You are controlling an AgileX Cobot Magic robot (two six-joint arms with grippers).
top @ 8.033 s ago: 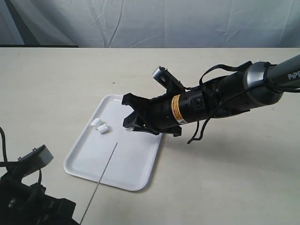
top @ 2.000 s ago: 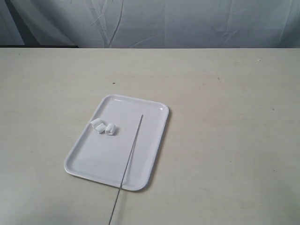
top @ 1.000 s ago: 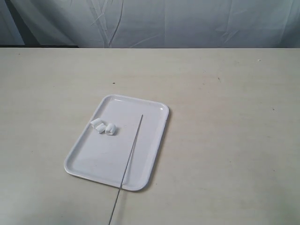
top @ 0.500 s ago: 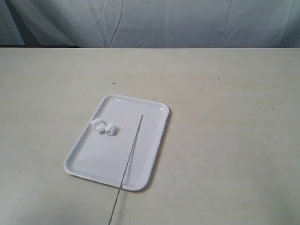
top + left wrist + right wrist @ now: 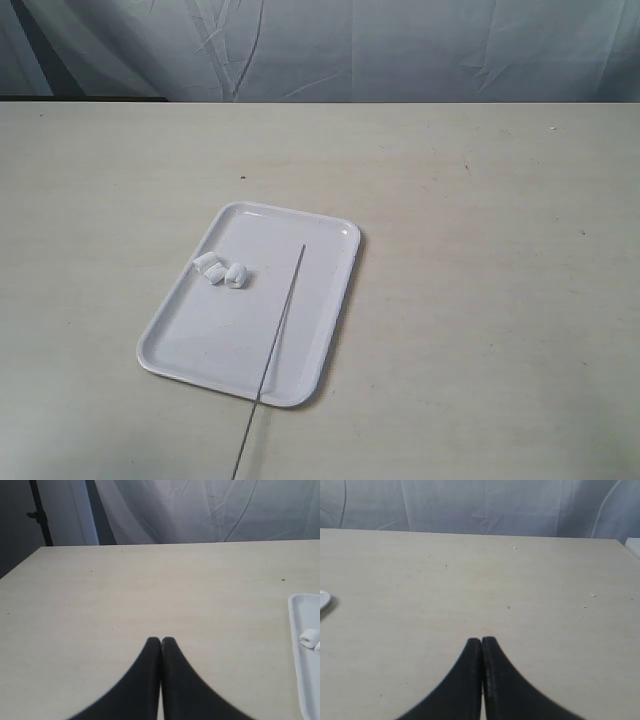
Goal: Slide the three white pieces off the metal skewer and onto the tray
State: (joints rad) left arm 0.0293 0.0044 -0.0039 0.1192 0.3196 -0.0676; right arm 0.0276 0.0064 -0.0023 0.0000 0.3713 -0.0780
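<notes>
**Camera positions: one off-arm, two on the wrists**

Exterior view: set high and angled down across the counter [image 5: 480, 250] toward a pale draped backdrop [image 5: 400, 50] at its far edge. Middle distance; the tray [image 5: 200, 335] shows whole, left of centre.

Left wrist view: low and close over the counter, looking along it to the drapery. The left hand [image 5: 161, 641] fills the foreground, tips pressed together. One side of the tray and the white pieces [image 5: 309, 637] enter at the picture's edge.

Right wrist view: same low, level aim, with the right hand [image 5: 482, 641] likewise in the foreground. Only a sliver of the tray's rim shows.

Shared: counter, backdrop and tray in all three views; the white pieces in the exterior and left wrist views.
</notes>
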